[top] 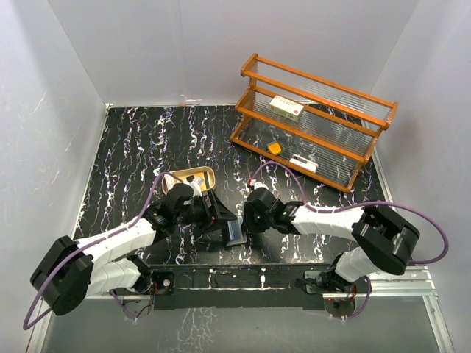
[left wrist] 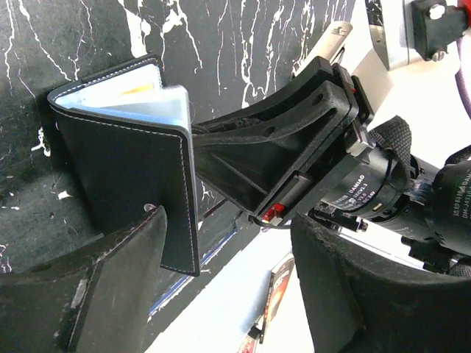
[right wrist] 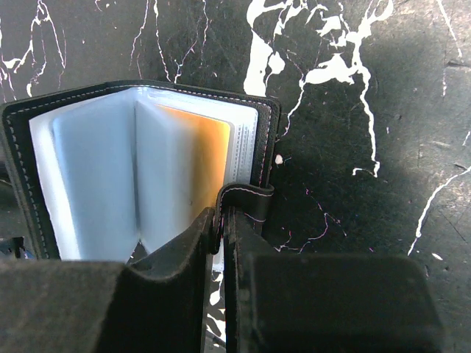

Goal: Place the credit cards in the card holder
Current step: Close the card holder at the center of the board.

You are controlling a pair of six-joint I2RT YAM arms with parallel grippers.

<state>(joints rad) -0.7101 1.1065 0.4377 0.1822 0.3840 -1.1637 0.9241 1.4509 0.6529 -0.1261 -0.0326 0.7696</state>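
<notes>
- Card holder: open, directly ahead of the right gripper, whose fingers are pressed together on the cover's stitched tab. The pale sleeves fan out to one side of the pinch.
- Left gripper: spread wide, holding nothing, with the holder's black cover just beside one finger.
- Handling (judged): light, with a floppy cover and thin, slick sleeves. Grip the stitched cover edge, not the sleeves.
- Card: orange-tan, showing through one sleeve. Probably thin, stiff and slippery.
- Writing: lettering on the right arm's motor housing appears to read "DAMIAO". No brand is legible on the holder.
</notes>
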